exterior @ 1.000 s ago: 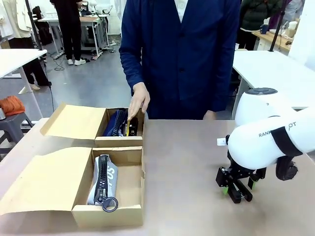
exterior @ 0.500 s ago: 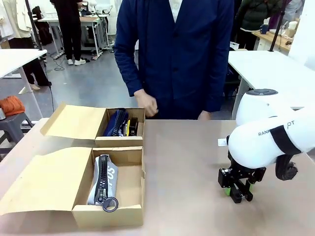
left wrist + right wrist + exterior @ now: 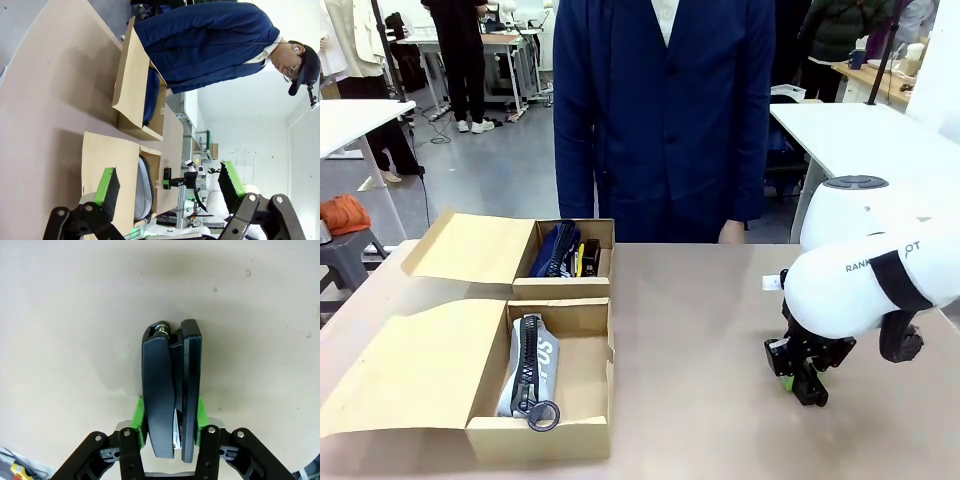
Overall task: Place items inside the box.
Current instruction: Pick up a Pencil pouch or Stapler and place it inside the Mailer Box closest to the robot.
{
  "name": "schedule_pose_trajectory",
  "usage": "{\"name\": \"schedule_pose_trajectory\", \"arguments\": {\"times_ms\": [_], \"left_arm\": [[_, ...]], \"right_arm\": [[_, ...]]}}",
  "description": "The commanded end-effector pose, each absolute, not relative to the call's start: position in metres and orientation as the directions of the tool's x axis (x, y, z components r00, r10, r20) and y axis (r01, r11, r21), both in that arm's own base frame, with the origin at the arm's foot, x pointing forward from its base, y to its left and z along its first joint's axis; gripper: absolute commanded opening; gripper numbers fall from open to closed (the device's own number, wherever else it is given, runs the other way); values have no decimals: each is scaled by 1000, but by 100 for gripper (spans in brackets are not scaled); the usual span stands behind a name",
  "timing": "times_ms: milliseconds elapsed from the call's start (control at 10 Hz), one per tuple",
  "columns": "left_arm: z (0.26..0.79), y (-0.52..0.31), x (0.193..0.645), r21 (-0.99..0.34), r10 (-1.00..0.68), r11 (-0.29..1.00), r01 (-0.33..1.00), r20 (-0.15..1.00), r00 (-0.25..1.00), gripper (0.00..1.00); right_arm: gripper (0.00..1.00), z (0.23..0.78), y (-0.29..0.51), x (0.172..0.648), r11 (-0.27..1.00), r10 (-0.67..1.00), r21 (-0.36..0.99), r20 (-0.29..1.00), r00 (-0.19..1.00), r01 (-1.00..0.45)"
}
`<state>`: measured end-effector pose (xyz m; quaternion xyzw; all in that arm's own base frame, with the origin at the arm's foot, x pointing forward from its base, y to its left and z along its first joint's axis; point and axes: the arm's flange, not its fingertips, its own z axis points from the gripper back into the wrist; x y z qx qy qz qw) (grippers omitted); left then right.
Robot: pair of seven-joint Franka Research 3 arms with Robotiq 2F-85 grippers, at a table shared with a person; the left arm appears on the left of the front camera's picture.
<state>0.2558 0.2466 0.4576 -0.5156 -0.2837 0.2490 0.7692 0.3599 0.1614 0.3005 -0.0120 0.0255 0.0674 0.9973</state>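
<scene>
**A:** Counting first: how many boxes?

**B:** Two cardboard ones, with their flaps folded out to the robot's left so the tops are free for dropping things in. The far box holds one navy zip pouch, one yellow utility knife and a dark item too small to name. The near box holds one grey zip pouch.

**A:** And the grippers?

**B:** The right gripper is clamped on one black stapler, a pad on each flat side. It sits low over the bare table, well right of both boxes. I judge that grip suits carrying it over. The left gripper has its pads wide apart, holding nothing.
</scene>
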Motion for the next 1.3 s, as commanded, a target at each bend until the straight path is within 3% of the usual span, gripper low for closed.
{"name": "schedule_pose_trajectory", "arguments": {"times_ms": [0,200,300,400,500,800,900,1000,1100,1200], "left_arm": [[458,246,255,-938,676,340,-65,195,711,100],[458,246,255,-938,676,340,-65,195,711,100],[458,246,255,-938,676,340,-65,195,711,100],[458,246,255,-938,676,340,-65,195,711,100],[458,246,255,-938,676,340,-65,195,711,100],[458,246,255,-938,676,340,-65,195,711,100],[458,246,255,-938,676,340,-65,195,711,100],[458,246,255,-938,676,340,-65,195,711,100],[458,246,255,-938,676,340,-65,195,711,100],[458,246,255,-938,676,340,-65,195,711,100]], "right_arm": [[0,290,162,349,990,143,14,-48,989,-142],[0,310,157,344,995,104,13,-16,994,-104],[0,337,153,333,1000,11,25,-4,1000,-11],[0,375,149,313,988,-38,149,-32,999,42],[32,410,150,289,978,-75,192,-25,997,78],[32,458,175,237,915,-302,237,-133,944,326],[32,458,180,234,921,-339,167,-101,935,352],[32,467,171,264,955,-180,216,-125,976,204],[32,467,171,264,955,-180,216,-125,976,204],[42,480,180,243,941,-258,193,-115,959,276]]}}
